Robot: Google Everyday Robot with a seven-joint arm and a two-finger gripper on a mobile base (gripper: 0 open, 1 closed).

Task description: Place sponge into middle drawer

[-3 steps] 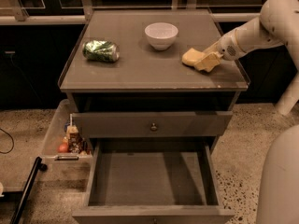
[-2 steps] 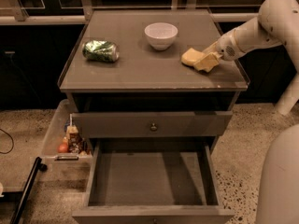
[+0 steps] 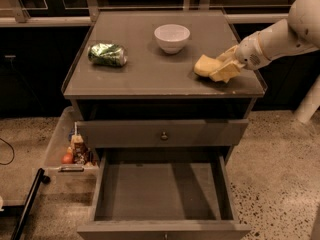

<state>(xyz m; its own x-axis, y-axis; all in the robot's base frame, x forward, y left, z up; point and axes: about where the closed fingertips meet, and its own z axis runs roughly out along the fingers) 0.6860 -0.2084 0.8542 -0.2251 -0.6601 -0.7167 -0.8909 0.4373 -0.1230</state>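
The pale-yellow sponge (image 3: 204, 65) is just above the right side of the cabinet top (image 3: 145, 74), near its front right corner. My gripper (image 3: 225, 65) comes in from the right on a white arm, low over the top. Its cream fingers (image 3: 226, 74) sit on either side of the sponge's right end and are shut on it. The sponge is just lifted off the surface. The middle drawer (image 3: 160, 191) is pulled out wide below, and its bare grey floor holds nothing.
A white bowl (image 3: 172, 37) stands at the back centre of the top and a crushed green can (image 3: 107, 54) lies at the left. A closed drawer front with a round knob (image 3: 163, 135) sits above the open drawer. A bin with snacks (image 3: 75, 151) stands at the lower left.
The arm has moved. The gripper and the sponge have shifted a little up and toward the front right of the top.
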